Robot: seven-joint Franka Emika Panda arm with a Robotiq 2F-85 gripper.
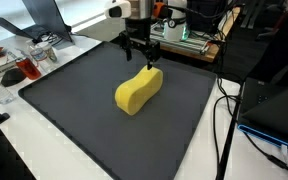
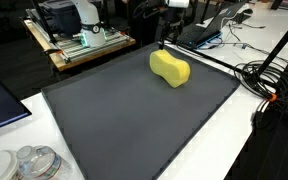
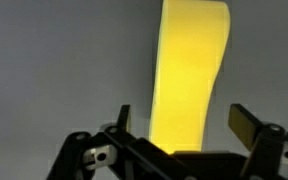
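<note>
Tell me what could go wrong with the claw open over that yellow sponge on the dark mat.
1. The claw hangs over one end of the yellow sponge, not its middle; a grip there might let the long free end sag or swing.
2. In the wrist view the sponge fills over half the gap between the fingers, so a slightly off descent could shove it across the dark mat.

Arm [image 1: 136,12] comes down at the far side of the scene, wrist vertical. Gripper [image 1: 142,58] points straight down, held low. Jaws spread wide, fingers [image 3: 246,126] well apart, clamping nothing.
</note>
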